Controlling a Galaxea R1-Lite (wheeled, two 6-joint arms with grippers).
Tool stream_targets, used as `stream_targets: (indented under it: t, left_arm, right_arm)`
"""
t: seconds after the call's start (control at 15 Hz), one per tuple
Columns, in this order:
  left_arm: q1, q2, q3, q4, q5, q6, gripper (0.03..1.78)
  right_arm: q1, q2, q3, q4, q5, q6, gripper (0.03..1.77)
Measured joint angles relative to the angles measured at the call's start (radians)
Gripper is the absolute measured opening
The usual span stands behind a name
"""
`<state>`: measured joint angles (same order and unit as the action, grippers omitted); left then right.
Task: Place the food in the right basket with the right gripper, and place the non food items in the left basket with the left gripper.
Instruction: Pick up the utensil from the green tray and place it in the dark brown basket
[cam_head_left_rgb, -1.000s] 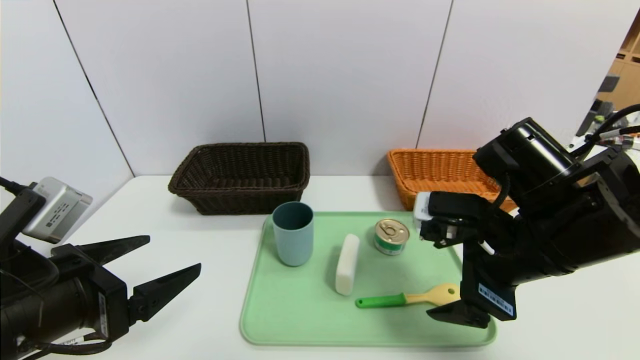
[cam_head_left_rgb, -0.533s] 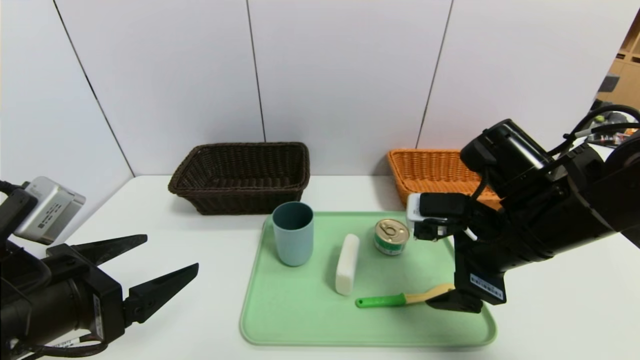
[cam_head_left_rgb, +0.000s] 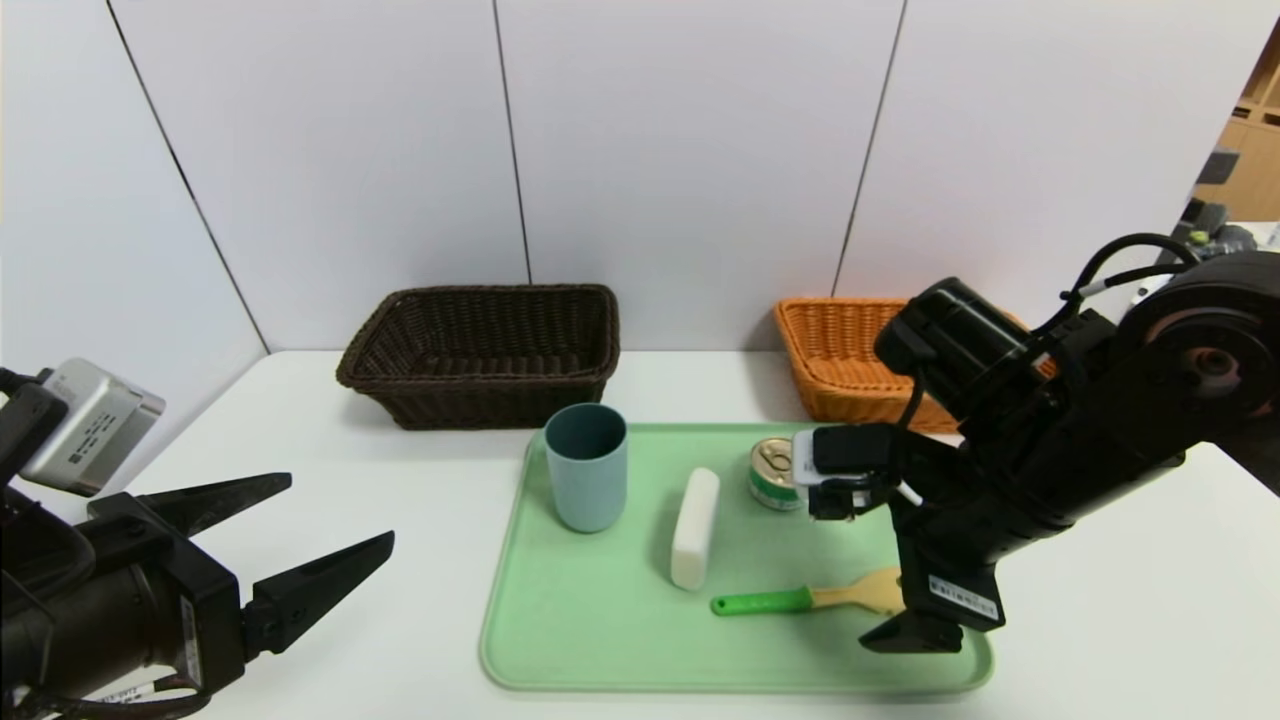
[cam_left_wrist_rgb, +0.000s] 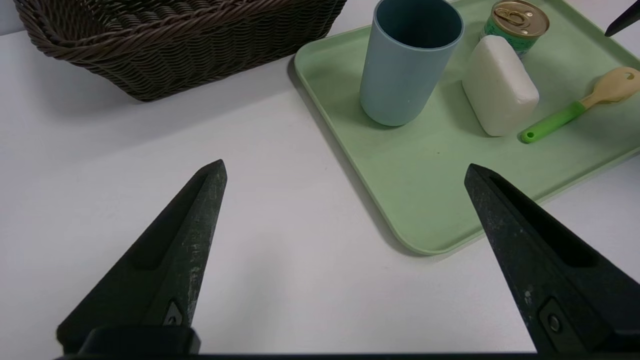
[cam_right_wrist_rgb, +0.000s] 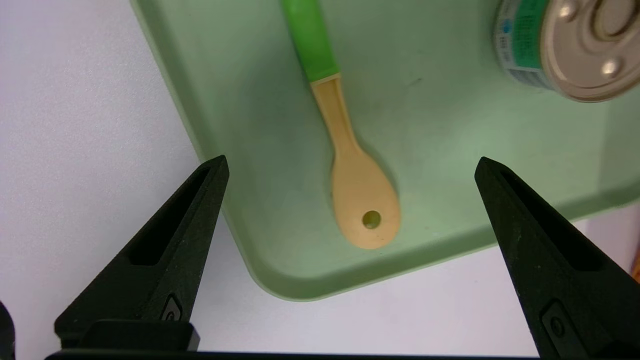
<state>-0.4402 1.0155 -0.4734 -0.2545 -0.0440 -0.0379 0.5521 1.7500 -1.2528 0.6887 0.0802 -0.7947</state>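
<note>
Green plastic tray (cam_head_left_rgb: 600, 640) on the white bench (cam_head_left_rgb: 400, 480) carries a blue cup (cam_head_left_rgb: 586, 466) at its far left corner, a white soap bar (cam_head_left_rgb: 695, 528) in the middle, a can (cam_head_left_rgb: 770, 472) toward the far edge and a green-handled spoon (cam_head_left_rgb: 815, 598) near its front right corner. The right gripper (cam_right_wrist_rgb: 350, 167) hangs above that corner, jaws spread wide and empty, straddling the spoon's bowl. The left gripper (cam_head_left_rgb: 335, 515), also released, is parked over the bench's front left; brown basket (cam_head_left_rgb: 480, 350) and orange basket (cam_head_left_rgb: 850, 350) stand along the far edge.

Splayed left claw (cam_left_wrist_rgb: 345, 167) beside tray (cam_left_wrist_rgb: 425, 215)
</note>
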Motion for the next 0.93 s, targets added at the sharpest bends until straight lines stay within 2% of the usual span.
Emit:
stream_targets:
  t: [0.53,0.93]
  left_arm:
    - [0.000,-0.003,-0.001,0.000,0.002,0.000,1.69]
    - [-0.001,-0.004,0.007,0.000,0.001,-0.001,1.69]
  right_arm:
    - [0.048,0.026,0.021,0.013,-0.009,0.005,1.70]
    - [0.044,0.045,0.046,0.011,-0.007,0.004,1.70]
